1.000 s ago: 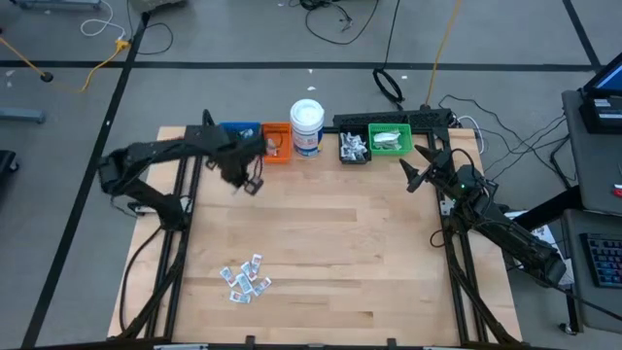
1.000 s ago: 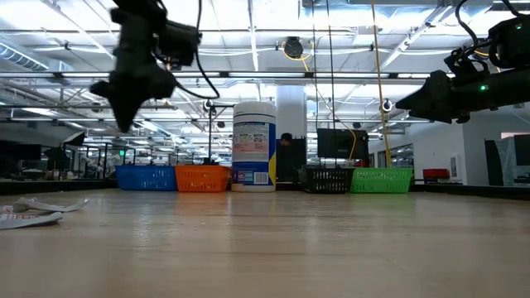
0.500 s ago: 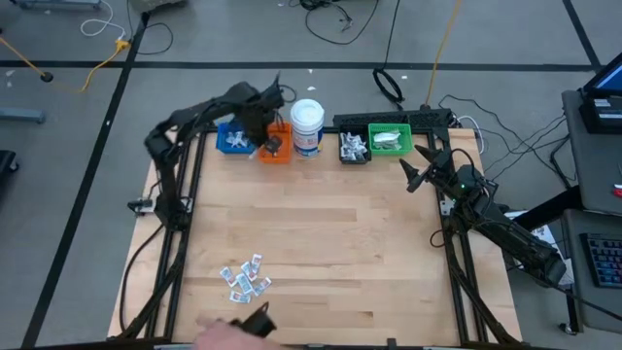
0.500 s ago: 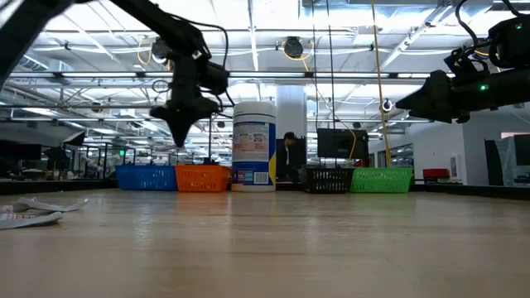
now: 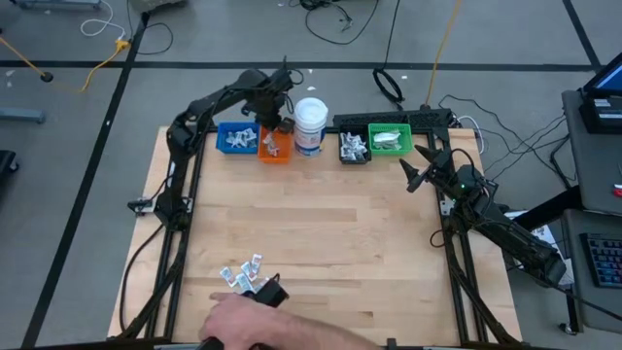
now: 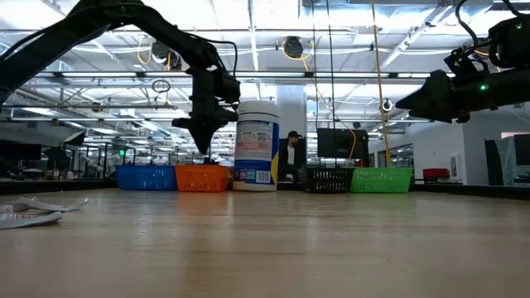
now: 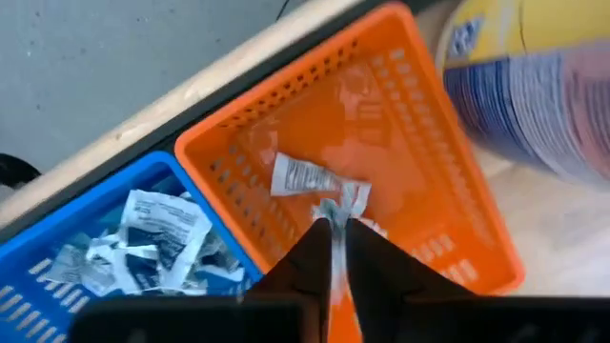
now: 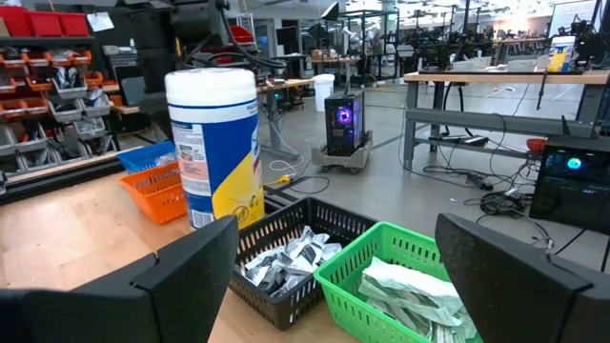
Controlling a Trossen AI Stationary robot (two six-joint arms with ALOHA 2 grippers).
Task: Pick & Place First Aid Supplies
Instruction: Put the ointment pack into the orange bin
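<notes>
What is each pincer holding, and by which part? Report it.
Left pincer: cannot be told; a packet sits at its tip, over the orange bin. Right pincer: open, holding nothing.

Loose first aid packets (image 5: 245, 278): small, flat, white and light-blue wrapped, lying in a tight overlapping cluster on the wood at about 7 o'clock of the table, flat on the surface. Sorted packets sit in the bins along the 12 o'clock edge: crumpled white-and-blue ones in the blue bin (image 7: 57, 276), a few white ones in the orange bin (image 7: 448, 171), silvery ones heaped in the black bin (image 8: 286, 286), pale flat ones in the green bin (image 8: 419, 252).
</notes>
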